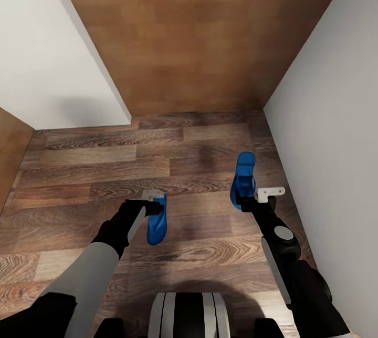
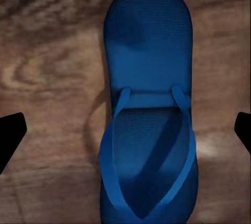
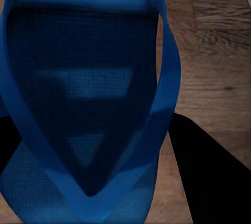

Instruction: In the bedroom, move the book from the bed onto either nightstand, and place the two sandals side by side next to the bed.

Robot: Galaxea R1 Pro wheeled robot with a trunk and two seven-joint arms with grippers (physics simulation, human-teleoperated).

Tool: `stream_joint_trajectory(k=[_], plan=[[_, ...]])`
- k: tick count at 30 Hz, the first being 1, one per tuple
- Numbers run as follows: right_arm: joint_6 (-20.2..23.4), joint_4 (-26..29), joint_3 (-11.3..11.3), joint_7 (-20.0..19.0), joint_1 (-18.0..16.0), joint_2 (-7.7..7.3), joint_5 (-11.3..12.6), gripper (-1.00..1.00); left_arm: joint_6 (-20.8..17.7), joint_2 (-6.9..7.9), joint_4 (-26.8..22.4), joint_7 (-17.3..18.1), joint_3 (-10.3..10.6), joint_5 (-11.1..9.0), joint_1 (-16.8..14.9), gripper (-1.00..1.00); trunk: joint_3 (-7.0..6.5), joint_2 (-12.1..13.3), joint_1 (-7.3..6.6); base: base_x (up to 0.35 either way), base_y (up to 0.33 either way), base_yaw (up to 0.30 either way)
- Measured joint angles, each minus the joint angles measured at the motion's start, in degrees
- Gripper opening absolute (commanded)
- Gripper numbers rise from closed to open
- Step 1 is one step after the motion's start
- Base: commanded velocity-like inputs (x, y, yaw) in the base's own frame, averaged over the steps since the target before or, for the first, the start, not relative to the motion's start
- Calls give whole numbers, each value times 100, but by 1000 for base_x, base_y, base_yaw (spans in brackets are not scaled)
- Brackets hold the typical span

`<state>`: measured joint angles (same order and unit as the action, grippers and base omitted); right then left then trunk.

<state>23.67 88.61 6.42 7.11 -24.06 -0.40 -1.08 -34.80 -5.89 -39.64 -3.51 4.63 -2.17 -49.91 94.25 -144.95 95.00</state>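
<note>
While the robot faces a narrow stretch of wood-plank floor [image 1: 173,170] between a white wall [image 1: 47,64] on its left and another white wall [image 1: 336,117] on its right, the right arm carries one bright blue sandal and another lies on the floor under the left pincer. A brown wooden panel [image 1: 199,33] closes the far end of the passage.

On the head view, the left pincer [image 1: 153,206] sits at the end of a black and grey forearm, with the left sandal [image 1: 156,222] on the floor beneath it, its length running toward the robot. The left wrist view shows this sandal [image 2: 149,109] from above, straps facing the camera, with the two dark fingertips [image 2: 10,135] standing well out on either side of it and not touching its edges there; that pincer is open and does not hold the sandal.

The right pincer [image 1: 247,198] holds the right sandal [image 1: 243,177], which points away from the robot and lies near the right-hand wall. In the right wrist view this sandal [image 3: 89,93] sits very close to the lens, its strap forming a V, and a dark finger [image 3: 214,177] presses right beside its edge, so the pincer looks clamped on it.

Both sandals are well apart from each other, one before each arm.
</note>
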Motion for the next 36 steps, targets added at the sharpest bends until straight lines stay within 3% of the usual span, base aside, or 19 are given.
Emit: stream_joint_trajectory(k=[6, 14, 21, 27, 36], plan=[[21, 0, -9, 2, 0, 0, 0, -100, 262, 5, 44, 0, 54, -7, 0, 100, 0, 0, 1, 24, 0, 0], [26, 0, -6, 3, 0, 0, 2, -100, 394, 7, 56, 310, 80, -17, 0, 100, 177, -10, 22, 1, 0, 0], [29, 0, -5, 2, 0, 0, 2, -100, 457, 7, 481, 296, 63, -10, -6, 100, 332, -20, 40, 0, 0, 0], [31, 0, -5, -3, 0, 0, 2, -100, 634, 11, 547, 290, 50, -6, -9, 100, 465, -28, 55, 0, 0, 0], [31, 0, -5, -1, 0, 0, 0, -100, 670, 7, 494, 342, 46, -7, -9, 100, 466, -28, 55, 0, 0, 0]])
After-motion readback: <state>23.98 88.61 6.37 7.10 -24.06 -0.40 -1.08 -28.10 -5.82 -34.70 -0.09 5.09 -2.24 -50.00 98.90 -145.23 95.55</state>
